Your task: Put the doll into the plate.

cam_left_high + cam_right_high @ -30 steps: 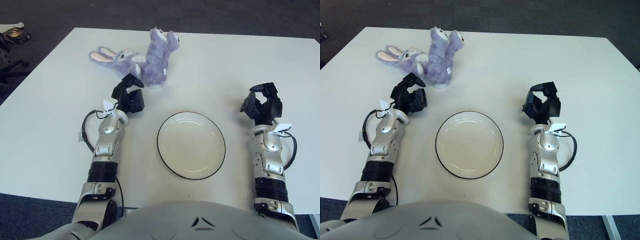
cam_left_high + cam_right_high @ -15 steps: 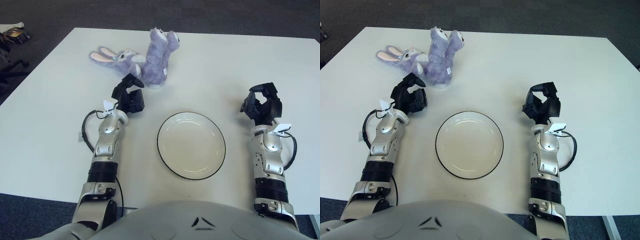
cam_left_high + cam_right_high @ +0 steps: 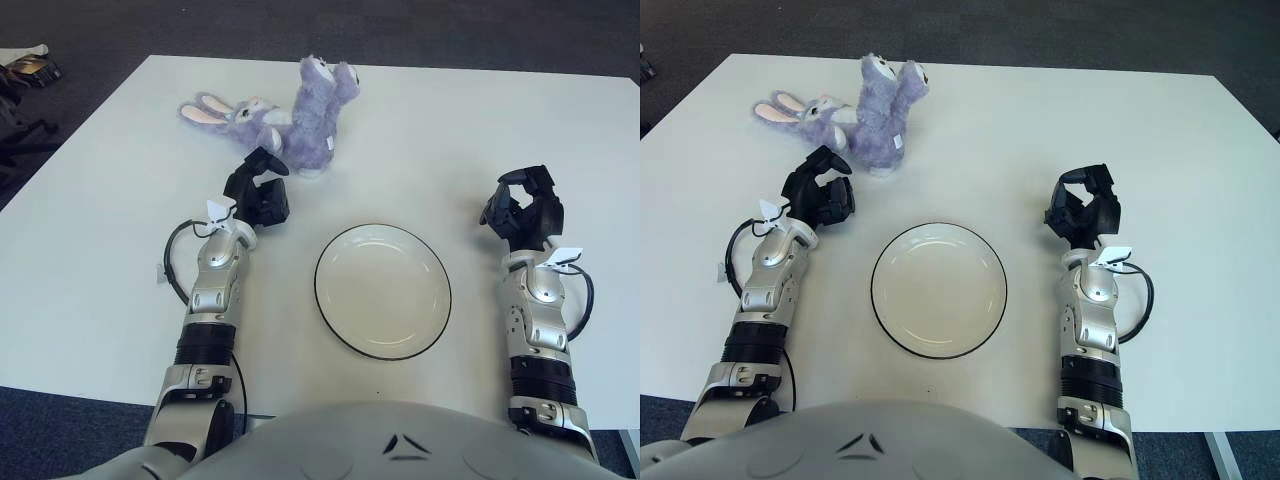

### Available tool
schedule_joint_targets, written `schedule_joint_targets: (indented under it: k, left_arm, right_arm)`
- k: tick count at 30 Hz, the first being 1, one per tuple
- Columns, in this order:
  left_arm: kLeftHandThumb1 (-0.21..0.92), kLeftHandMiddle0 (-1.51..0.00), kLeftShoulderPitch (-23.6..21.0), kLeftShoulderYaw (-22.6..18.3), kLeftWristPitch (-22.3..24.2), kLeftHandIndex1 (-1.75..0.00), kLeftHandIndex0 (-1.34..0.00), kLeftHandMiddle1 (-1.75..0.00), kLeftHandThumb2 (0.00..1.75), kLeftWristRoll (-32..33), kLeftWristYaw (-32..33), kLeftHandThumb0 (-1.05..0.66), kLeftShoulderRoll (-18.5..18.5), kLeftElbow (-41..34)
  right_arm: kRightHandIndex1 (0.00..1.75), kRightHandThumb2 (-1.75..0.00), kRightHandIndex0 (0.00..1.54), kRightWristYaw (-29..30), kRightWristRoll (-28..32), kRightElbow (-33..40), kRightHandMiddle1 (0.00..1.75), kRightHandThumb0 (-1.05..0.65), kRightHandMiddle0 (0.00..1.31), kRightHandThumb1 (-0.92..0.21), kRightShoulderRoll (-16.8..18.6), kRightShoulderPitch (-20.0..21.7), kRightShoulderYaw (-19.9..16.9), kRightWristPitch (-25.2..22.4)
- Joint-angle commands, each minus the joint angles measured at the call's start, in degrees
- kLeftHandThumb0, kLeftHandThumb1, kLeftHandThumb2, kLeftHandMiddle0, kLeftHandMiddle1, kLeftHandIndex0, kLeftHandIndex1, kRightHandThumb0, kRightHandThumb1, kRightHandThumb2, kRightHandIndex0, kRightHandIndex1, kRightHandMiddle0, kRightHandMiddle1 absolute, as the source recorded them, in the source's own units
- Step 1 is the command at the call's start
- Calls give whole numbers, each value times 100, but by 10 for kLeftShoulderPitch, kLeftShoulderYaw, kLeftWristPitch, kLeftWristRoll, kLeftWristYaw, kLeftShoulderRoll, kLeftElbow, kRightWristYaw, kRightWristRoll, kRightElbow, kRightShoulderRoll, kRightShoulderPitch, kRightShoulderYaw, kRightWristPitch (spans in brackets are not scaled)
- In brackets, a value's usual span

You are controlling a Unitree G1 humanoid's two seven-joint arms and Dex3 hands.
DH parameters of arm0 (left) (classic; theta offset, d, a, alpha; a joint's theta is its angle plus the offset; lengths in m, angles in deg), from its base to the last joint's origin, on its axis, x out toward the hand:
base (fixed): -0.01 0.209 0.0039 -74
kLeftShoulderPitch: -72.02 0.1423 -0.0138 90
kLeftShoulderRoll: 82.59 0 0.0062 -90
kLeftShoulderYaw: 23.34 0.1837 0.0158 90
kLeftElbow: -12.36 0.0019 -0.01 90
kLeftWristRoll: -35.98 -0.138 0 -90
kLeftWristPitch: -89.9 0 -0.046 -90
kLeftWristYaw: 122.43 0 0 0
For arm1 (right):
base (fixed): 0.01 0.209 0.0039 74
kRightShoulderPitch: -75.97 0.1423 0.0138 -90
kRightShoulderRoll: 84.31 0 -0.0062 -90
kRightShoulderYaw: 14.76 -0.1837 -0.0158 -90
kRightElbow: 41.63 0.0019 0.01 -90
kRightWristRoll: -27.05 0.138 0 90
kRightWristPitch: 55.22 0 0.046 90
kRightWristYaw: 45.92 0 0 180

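While doll [image 3: 290, 120] lies apart from plate [image 3: 383, 290]; left hand [image 3: 258, 192] near.

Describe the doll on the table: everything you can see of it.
The doll is a plush rabbit in fluffy lilac-grey fabric, lying on its back on the white table, far left of the plate. Its long ears, pink inside, point to the robot's left; its feet stick up toward the far edge. The left hand shows just short of it, not touching.
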Motion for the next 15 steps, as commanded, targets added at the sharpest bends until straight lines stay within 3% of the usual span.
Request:
schedule_joint_targets:
  k: [1, 15]
  left_arm:
    - [37, -111, 22, 1, -1, -175, -57, -175, 124, 1, -1, -46, 6, 13]
    - [37, -111, 21, 0, 0, -175, -57, -175, 125, 3, 0, -46, 8, 14]
  right_arm:
    - [175, -87, 110, -1, 1, -24, 175, -39, 35, -67, 23, -37, 4, -4]
    - [175, -86, 110, -3, 3, -25, 175, -39, 35, -68, 24, -37, 3, -1]
